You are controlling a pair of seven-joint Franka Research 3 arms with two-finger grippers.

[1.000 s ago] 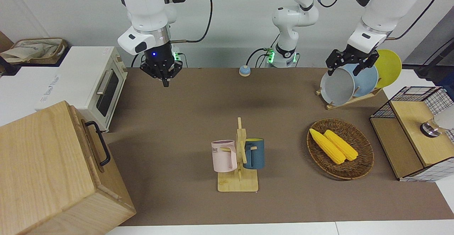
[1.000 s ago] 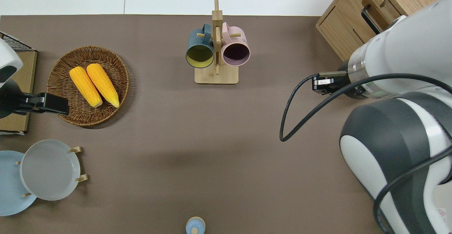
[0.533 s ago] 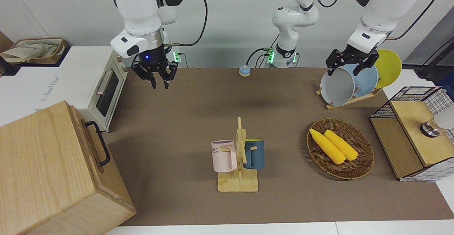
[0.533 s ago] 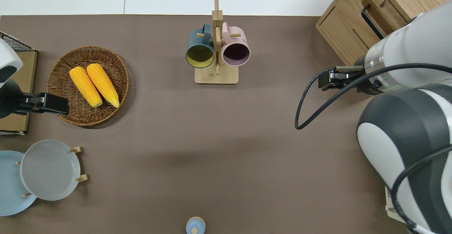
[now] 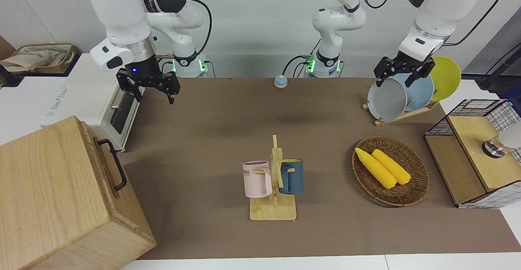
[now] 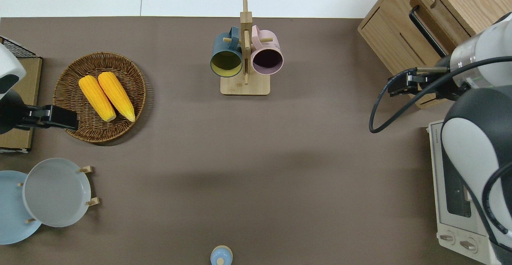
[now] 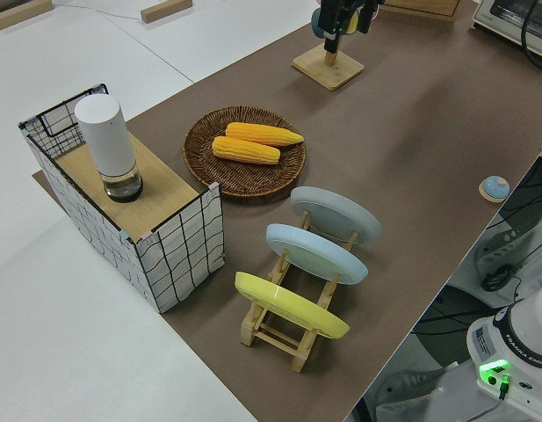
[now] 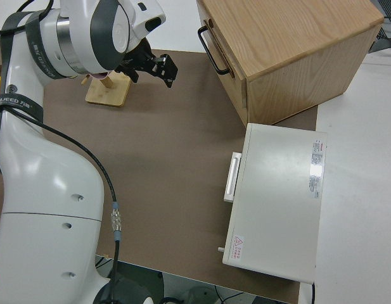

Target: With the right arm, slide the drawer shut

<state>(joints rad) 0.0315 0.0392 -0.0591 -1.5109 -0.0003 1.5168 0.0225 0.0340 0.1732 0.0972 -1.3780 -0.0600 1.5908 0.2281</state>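
Observation:
The drawer (image 5: 106,168) is part of the pale wooden cabinet (image 5: 49,196) at the right arm's end of the table. Its front panel carries a black loop handle (image 5: 114,170) and stands a little proud of the cabinet face. The handle also shows in the overhead view (image 6: 426,31) and the right side view (image 8: 213,49). My right gripper (image 5: 154,95) is open and empty. It hangs over the table between the toaster oven and the cabinet, apart from the handle. It also shows in the right side view (image 8: 158,68). The left arm is parked.
A white toaster oven (image 5: 101,95) stands beside the cabinet, nearer to the robots. A mug tree (image 5: 273,180) with two mugs is mid-table. A basket with corn (image 5: 390,170), a plate rack (image 5: 401,95) and a wire shelf box (image 5: 476,152) stand toward the left arm's end.
My right arm has swung toward its own end of the table, closer to the toaster oven and cabinet. Its wrist has turned and its fingers have spread from shut to open.

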